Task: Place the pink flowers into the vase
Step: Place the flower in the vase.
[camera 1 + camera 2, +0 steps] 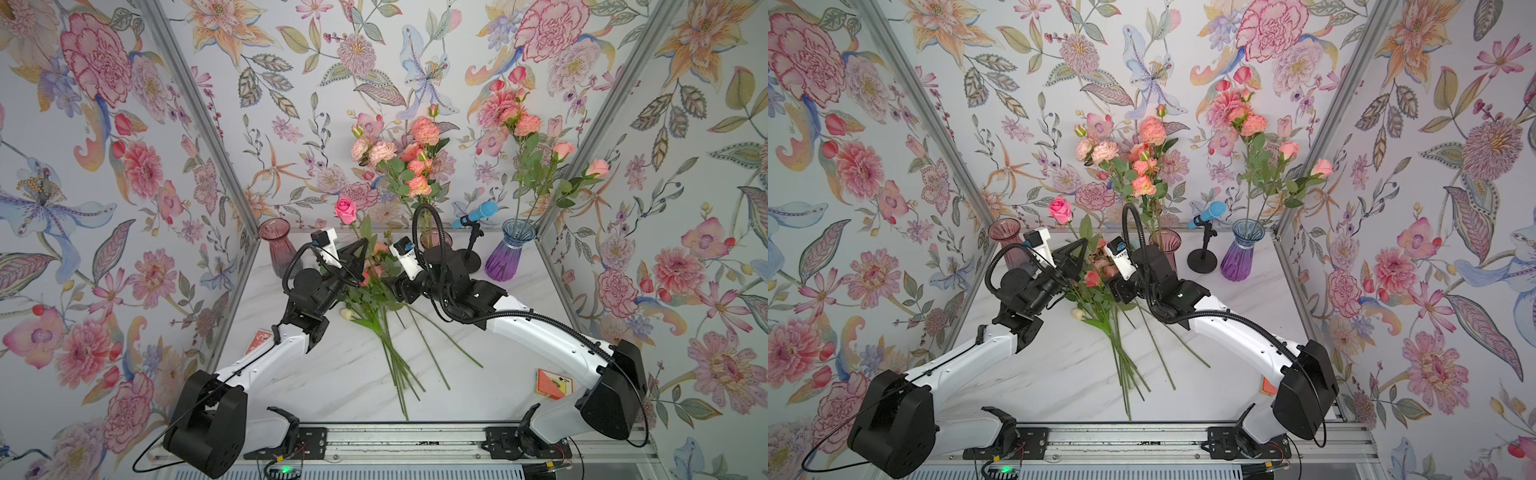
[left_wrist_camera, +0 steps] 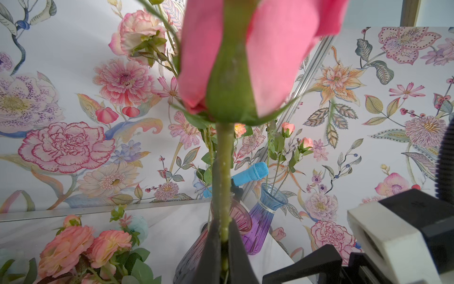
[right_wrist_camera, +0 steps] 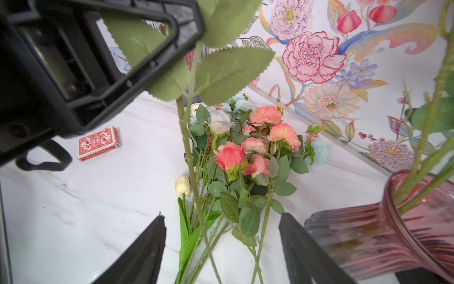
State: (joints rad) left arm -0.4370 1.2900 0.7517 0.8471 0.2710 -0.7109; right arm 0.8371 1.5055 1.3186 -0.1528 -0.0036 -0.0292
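My left jaws are closed tight on the thin green stem of a bright pink rose (image 1: 345, 210), holding it upright. Its bloom stands above the arms, between the empty smoky-mauve glass vase (image 1: 276, 245) at the back left and the ribbed pink glass vase (image 1: 432, 239) at the back middle. In the left wrist view the black fingers (image 2: 211, 255) pinch that stem from both sides.

My right jaws stand wide open and grip nothing. In the right wrist view the rose's stem hangs between them over the pile, and neither finger touches it.

The rest of the pink flowers, a loose bunch of salmon and coral blooms (image 3: 267, 123), lie on the white marble surface (image 1: 332, 374) between the two arms. They are mixed with pale blue and white stems (image 3: 221, 120) and a cream bud (image 3: 182, 185).

The ribbed pink vase already holds several salmon stems (image 1: 417, 166). A blue-and-purple glass vase (image 1: 505, 257) at the back right holds others (image 1: 540, 166).
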